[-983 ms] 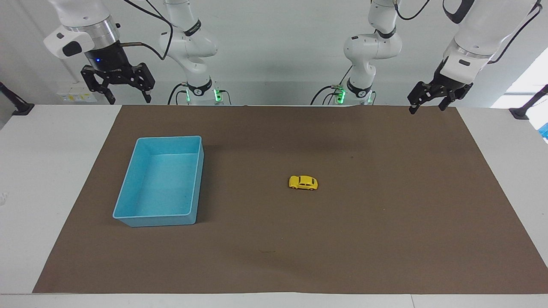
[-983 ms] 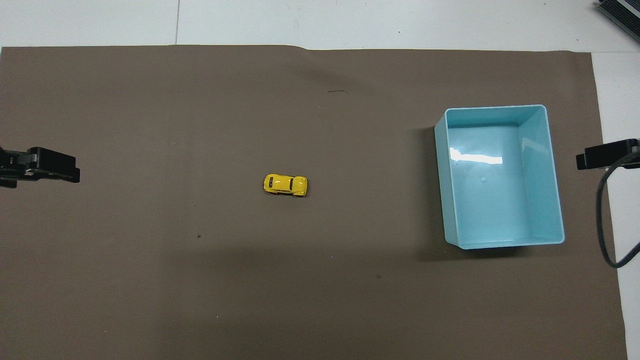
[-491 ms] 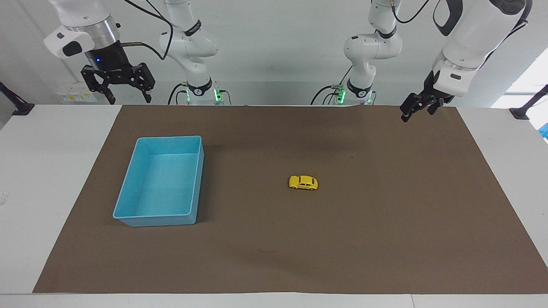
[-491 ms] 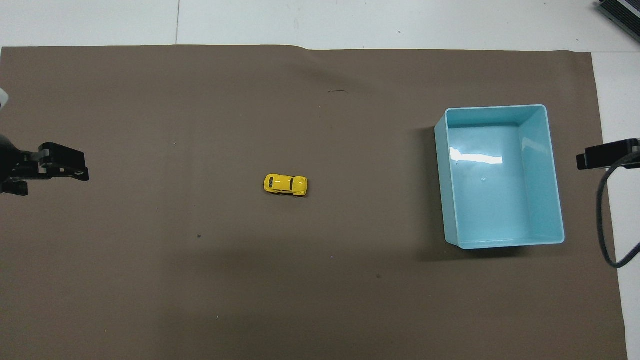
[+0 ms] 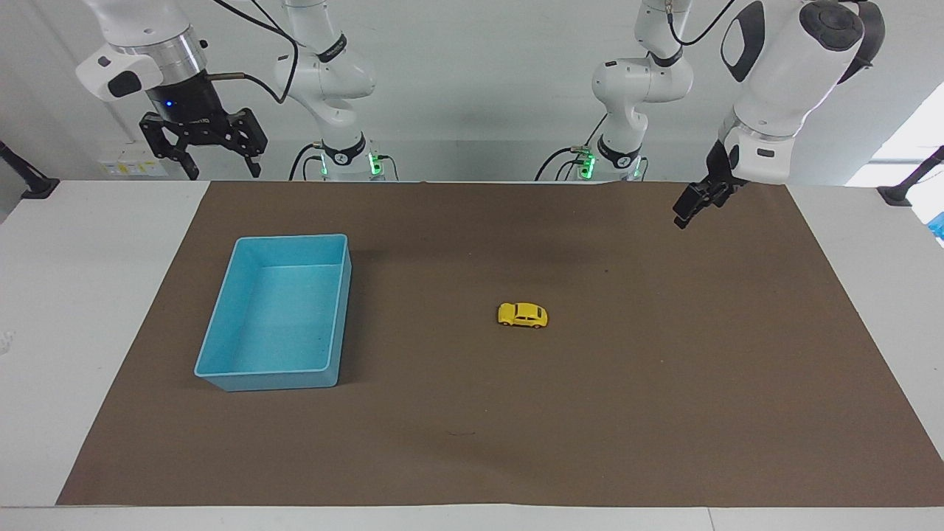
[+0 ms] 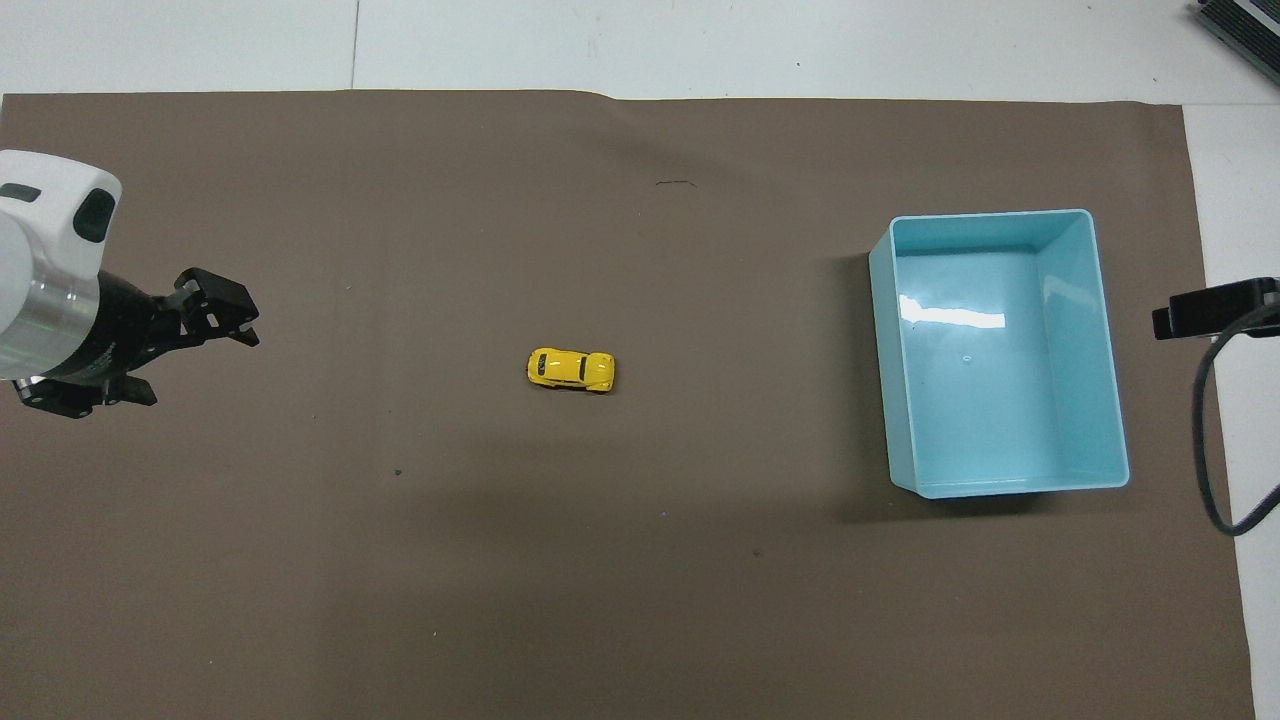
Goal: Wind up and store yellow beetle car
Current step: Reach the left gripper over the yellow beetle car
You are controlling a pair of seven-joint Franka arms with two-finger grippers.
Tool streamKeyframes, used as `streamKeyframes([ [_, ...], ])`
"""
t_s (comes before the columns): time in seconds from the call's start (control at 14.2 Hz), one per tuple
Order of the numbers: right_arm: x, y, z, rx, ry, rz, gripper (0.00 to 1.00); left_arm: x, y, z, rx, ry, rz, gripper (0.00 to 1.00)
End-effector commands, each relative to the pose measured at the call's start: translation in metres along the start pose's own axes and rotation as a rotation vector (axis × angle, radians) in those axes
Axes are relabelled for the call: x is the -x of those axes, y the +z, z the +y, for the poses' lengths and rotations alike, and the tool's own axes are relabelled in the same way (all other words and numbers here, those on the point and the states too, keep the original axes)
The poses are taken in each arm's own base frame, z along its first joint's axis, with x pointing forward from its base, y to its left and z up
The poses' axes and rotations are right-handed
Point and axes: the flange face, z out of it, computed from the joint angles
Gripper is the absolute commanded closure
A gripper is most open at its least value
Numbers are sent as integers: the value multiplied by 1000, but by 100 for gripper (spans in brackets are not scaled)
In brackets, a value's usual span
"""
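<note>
We see the yellow beetle car (image 5: 523, 315) standing on its wheels on the brown mat (image 5: 664, 383), roughly mid-table, with nothing touching it. The blue tray (image 5: 221, 374) sits on the same mat toward the right arm's end of the table, well apart from the car, and we see nothing inside it. Our left pincer (image 5: 689, 206) hangs in the air over the mat at the left arm's end of the table, pointing straight down; it holds nothing, and its fingers stand apart. In the overhead view the same left pincer (image 6: 195, 340) shows two black fingers spread, with the white wrist above the mat's edge. Our right pincer (image 5: 215, 156) is raised over the white table (image 5: 88, 295) at the right arm's end, pointing down, fingers spread wide and empty; this arm waits. In the overhead view only a black tip of the right pincer (image 6: 1215, 308) and a dark cable (image 6: 1215, 440) show, just beside the tray's outer wall. Both pincers are well apart from the car.
</note>
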Motion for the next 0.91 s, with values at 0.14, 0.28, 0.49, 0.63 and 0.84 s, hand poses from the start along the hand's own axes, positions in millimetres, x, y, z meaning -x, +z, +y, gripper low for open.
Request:
streamKeyframes([
  [0.14,2,-2,-1,-19,22,-5,0,10,18,16,14,-193,-1,0],
  [0.28,2,-2,-1,-19,22,-5,0,18,25,25,14,-283,-1,0],
  [0.49,2,-2,-1,-19,22,-5,0,31,39,46,30,-434,8,0],
  [0.63,2,-2,-1,-19,22,-5,0,38,58,67,32,-547,2,0],
  [0.84,2,-2,-1,-19,22,-5,0,45,76,94,58,-655,4,0],
])
